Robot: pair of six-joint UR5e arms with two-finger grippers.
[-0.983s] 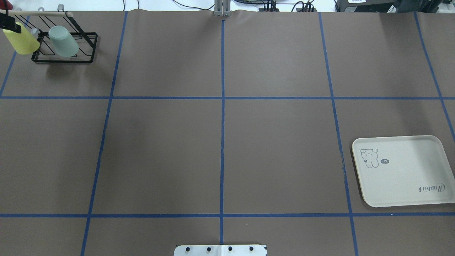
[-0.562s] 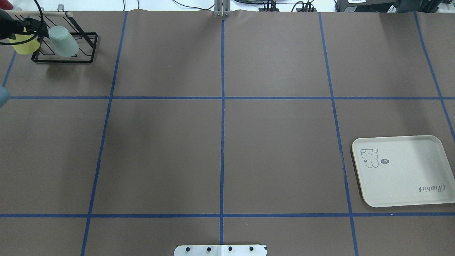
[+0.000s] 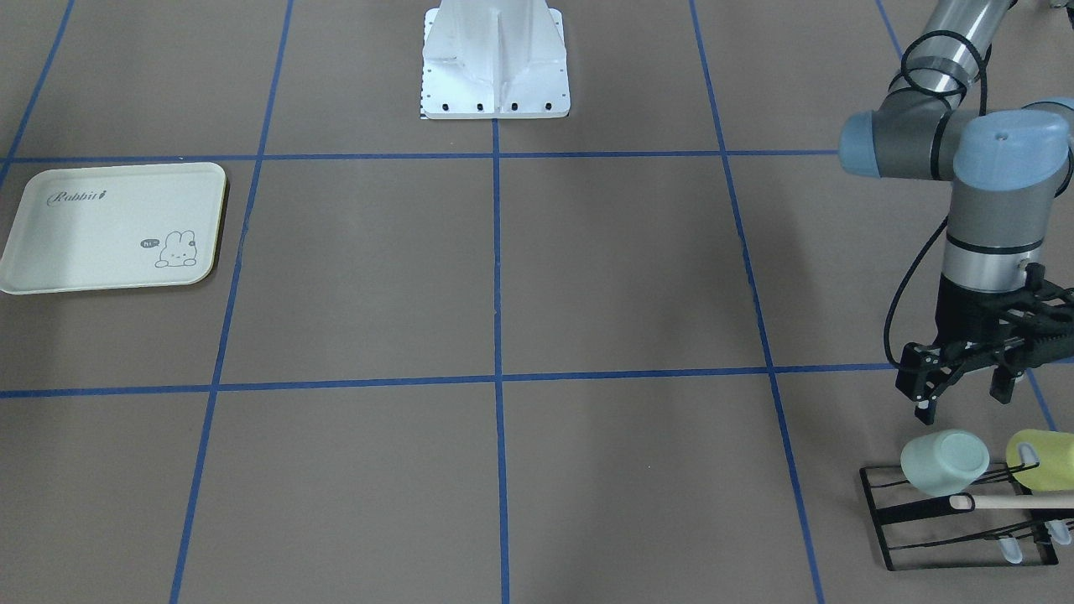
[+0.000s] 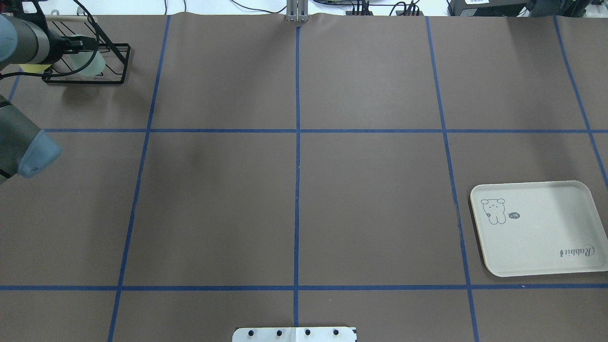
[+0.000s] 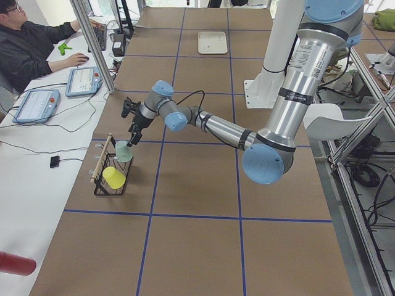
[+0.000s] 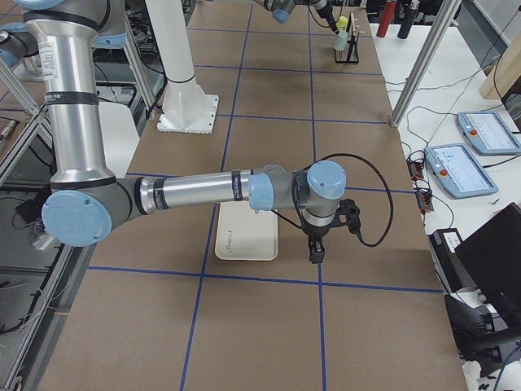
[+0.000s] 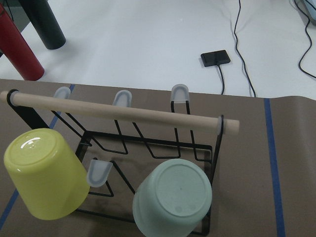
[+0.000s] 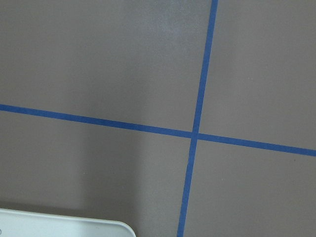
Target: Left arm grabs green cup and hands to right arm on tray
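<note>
The pale mint-green cup (image 3: 944, 461) hangs upside down on a black wire rack (image 3: 923, 513), next to a brighter yellow-green cup (image 3: 1040, 460). The left wrist view looks down on the green cup's base (image 7: 173, 200). My left gripper (image 3: 963, 398) is open and empty. It hovers just above and short of the green cup and does not touch it. In the overhead view my left arm hides part of the green cup (image 4: 97, 65). The cream tray (image 3: 101, 252) lies bare at the far side. My right gripper (image 6: 314, 248) hangs beside the tray (image 6: 244, 236); it is open.
The rack has a wooden dowel (image 7: 123, 111) across its top and white-capped pegs. A red cylinder (image 7: 19, 49) and a black one (image 7: 44, 24) stand on the white table beyond it. An operator (image 5: 31, 43) sits near the rack. The robot base (image 3: 495, 59) is mid-table.
My left arm has swung in from the left edge over the rack. It now covers the yellow-green cup and part of the green cup in the overhead view. The cups and tray have not moved.
</note>
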